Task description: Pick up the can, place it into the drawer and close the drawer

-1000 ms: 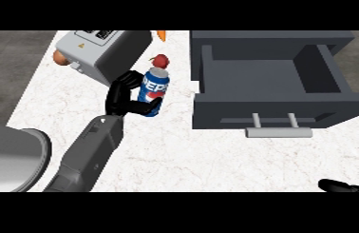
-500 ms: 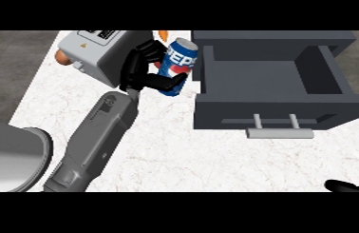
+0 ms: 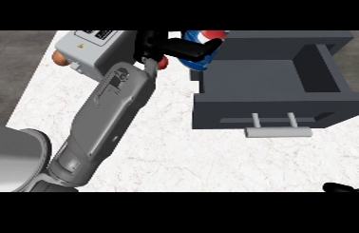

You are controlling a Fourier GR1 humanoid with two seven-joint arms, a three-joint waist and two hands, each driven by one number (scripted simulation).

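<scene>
The blue, red and white drinks can (image 3: 200, 49) is sitting in the curled fingers of the black left hand (image 3: 172, 47), held above the counter at the far left corner of the open dark grey drawer (image 3: 270, 82), partly over its left wall. Part of the can is hidden by the fingers wrapping round it. The carrying step looks to be in hand: the can is lifted and is at the drawer's edge but not yet inside. The next move probably calls for taking it further right, over the bare drawer floor, lowering it clear of the left wall and only then opening the fingers; closing would follow by pushing on the pale grey bar handle (image 3: 277, 131) at the drawer's front. The grey left forearm (image 3: 105, 118) is stretching diagonally across the white marbled counter (image 3: 175, 151). Just beside the hand, a light grey box-shaped appliance (image 3: 91, 49) is standing at the counter's far left, with small orange and red things (image 3: 61, 59) near it, too hidden to name. The drawer's left wall looks the likeliest obstacle. Only a dark sliver of the right hand (image 3: 340, 188) is showing at the lower right edge; whether it is clenched or released I cannot tell.
</scene>
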